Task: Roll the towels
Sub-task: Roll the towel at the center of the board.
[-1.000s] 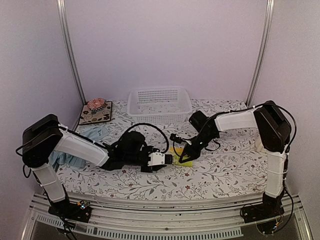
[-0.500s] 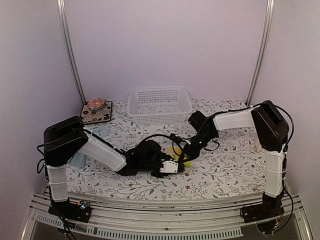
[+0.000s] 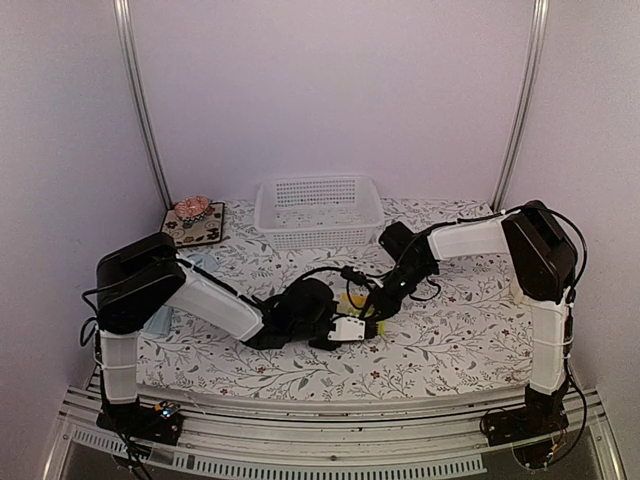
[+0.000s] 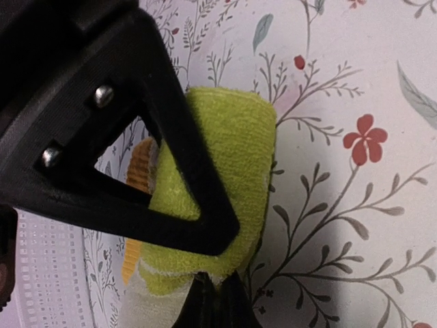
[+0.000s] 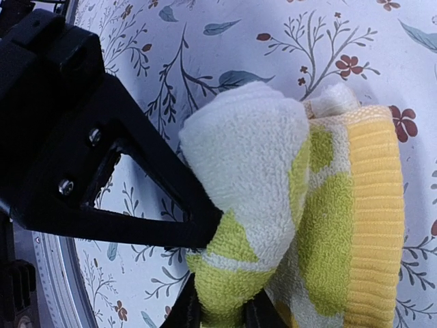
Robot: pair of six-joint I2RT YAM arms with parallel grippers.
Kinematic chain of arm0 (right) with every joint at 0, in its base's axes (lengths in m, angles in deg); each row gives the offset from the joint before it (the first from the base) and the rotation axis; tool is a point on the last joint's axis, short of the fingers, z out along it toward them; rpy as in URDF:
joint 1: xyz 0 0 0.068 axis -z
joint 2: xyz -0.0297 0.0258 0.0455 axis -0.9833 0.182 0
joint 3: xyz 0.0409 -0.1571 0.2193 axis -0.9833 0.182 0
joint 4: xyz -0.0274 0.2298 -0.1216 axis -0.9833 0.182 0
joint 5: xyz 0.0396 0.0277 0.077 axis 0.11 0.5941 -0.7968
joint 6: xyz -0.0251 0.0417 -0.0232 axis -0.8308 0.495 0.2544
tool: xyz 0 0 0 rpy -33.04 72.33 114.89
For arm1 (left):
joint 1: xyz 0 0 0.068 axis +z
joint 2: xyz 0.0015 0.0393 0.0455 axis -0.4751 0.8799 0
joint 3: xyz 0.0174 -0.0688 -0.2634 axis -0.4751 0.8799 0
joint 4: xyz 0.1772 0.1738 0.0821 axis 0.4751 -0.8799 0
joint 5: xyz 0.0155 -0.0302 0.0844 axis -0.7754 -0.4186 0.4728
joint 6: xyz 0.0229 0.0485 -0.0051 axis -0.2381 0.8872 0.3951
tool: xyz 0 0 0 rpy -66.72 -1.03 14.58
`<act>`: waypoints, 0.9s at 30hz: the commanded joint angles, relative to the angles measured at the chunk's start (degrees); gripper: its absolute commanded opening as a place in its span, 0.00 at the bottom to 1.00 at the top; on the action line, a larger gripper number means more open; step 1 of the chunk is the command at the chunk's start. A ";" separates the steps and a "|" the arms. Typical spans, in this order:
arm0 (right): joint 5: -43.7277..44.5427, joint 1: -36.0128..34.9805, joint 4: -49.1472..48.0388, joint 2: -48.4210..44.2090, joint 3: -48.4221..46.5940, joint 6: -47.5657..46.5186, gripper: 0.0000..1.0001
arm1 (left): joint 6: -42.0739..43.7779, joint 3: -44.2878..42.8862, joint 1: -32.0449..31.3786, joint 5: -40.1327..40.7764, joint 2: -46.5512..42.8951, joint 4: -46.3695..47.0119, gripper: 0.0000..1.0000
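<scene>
The yellow-green towel [image 4: 229, 147] lies bunched into a loose roll on the flowered tablecloth at mid-table [image 3: 352, 303]. Its pale underside and yellow hem [image 5: 372, 205] show in the right wrist view. My left gripper [image 4: 215, 270] is shut on the roll's lower edge, one black finger [image 4: 184, 164] lying across the cloth. From the other side, my right gripper [image 5: 222, 277] is shut on a fold of the same towel [image 5: 252, 164]. Both grippers meet there, left [image 3: 362, 326] and right [image 3: 373, 312]. The light blue towel [image 3: 158, 320] lies crumpled at the left, mostly behind my left arm.
A white perforated basket [image 3: 320, 210] stands at the back centre. A dark floral mat [image 3: 192, 228] with a pink object on it sits at the back left. Metal posts and walls close in both sides.
My left arm swung right to the yellow-green towel and its jaws closed on the towel's edge. The right gripper stayed on the towel.
</scene>
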 commanded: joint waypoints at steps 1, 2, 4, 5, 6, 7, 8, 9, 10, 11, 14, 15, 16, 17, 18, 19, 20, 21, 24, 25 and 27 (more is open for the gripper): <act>-0.21 -0.46 4.02 0.59 1.37 -0.93 0.26 | -2.93 -2.76 0.98 -1.72 3.03 -12.10 0.00; -0.08 -0.18 3.70 -0.28 1.66 -0.92 0.29 | -3.71 -3.55 1.27 -3.21 2.97 -14.09 0.00; 0.35 0.64 2.64 -2.20 2.62 -0.85 0.35 | -4.99 -5.09 1.85 -5.33 2.94 -17.82 0.00; 0.53 1.05 2.16 -3.29 3.00 -0.71 0.37 | -5.61 -5.79 2.26 -6.52 2.90 -19.88 0.00; 0.49 1.51 1.92 -4.19 3.36 -0.54 0.40 | -6.18 -6.55 2.73 -7.67 2.93 -21.56 0.00; 0.54 1.83 1.49 -5.21 3.80 -0.42 0.43 | -6.65 -7.47 2.98 -8.84 3.06 -23.63 0.00; 0.75 2.09 1.13 -6.18 4.19 -0.40 0.46 | -7.16 -8.48 3.31 -9.82 3.29 -25.72 0.00; 1.00 2.30 0.72 -7.21 4.68 -0.32 0.48 | -7.71 -9.77 3.68 -10.74 3.68 -27.97 0.00; 1.45 2.43 0.32 -8.16 5.21 -0.31 0.50 | -8.23 -11.10 4.07 -11.90 4.11 -30.52 0.00; 2.04 2.52 -0.17 -9.22 5.74 -0.37 0.52 | -8.79 -12.52 4.55 -13.04 4.55 -32.74 0.00; 4.78 2.71 -2.64 -11.87 8.00 -0.24 0.60 | -9.92 -16.33 5.38 -15.23 5.74 -38.40 0.00; 5.63 2.87 -3.63 -12.84 8.88 -0.09 0.63 | -10.13 -17.72 5.63 -15.84 6.01 -40.07 0.00; 6.49 2.96 -4.34 -13.69 9.37 -0.05 0.66 | -10.27 -18.98 5.81 -16.62 6.40 -41.59 0.00; 7.24 3.10 -5.25 -14.72 10.57 0.00 0.68 | -10.53 -20.22 6.01 -17.30 6.85 -43.27 0.00; 7.86 3.22 -6.01 -15.55 11.41 0.11 0.68 | -10.90 -21.34 6.22 -17.88 7.41 -44.83 0.00; 8.56 3.39 -6.67 -16.26 12.06 0.25 0.69 | -11.30 -22.50 6.39 -18.48 7.99 -46.67 0.00; 9.33 3.54 -7.33 -17.02 12.60 0.25 0.69 | -11.61 -23.54 6.68 -19.13 8.60 -47.92 0.00; 10.70 3.65 -8.22 -17.86 13.26 0.23 0.70 | -11.99 -24.83 6.93 -19.83 9.22 -49.41 0.00; 14.40 4.00 -11.17 -20.94 16.18 0.49 0.72 | -13.99 -29.26 7.72 -22.22 11.35 -54.35 0.00; 15.44 4.03 -12.10 -22.14 17.19 0.34 0.72 | -15.01 -30.81 8.03 -23.63 12.02 -56.02 0.00; 16.20 4.20 -13.85 -24.52 19.29 -0.03 0.73 | -16.77 -33.65 8.53 -25.13 13.33 -58.43 0.00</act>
